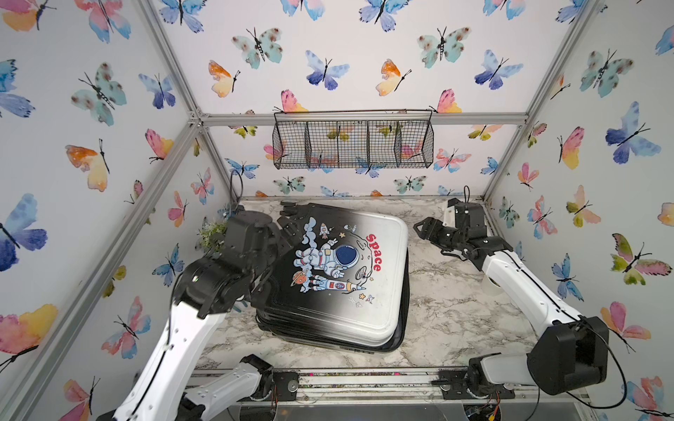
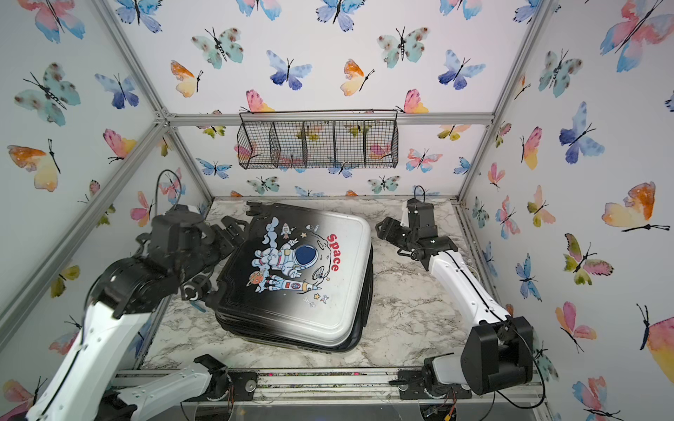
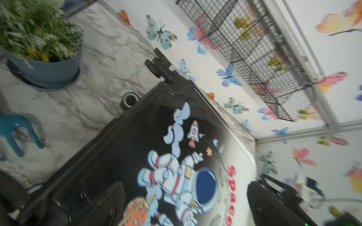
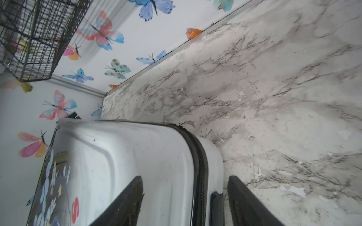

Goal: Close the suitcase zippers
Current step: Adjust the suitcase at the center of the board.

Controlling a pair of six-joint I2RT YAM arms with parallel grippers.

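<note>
The suitcase (image 2: 291, 277) lay flat on the marble table (image 2: 419, 313), left gripper (image 2: 235, 229) at its black edge, right gripper (image 2: 383, 227) beside its white corner.

Motion blur smears the left wrist view, where the suitcase (image 3: 125, 148) runs off the lower edge. In both top views the left arm (image 1: 219, 277) (image 2: 146, 269) hides the case's rim toward frame left, and pulls on the zippers (image 1: 404, 291) are too small to tell.

The left arm (image 1: 171, 350) and right arm (image 1: 525, 288) have white link shells, black joint housings, external black cables and small shell screws.
</note>
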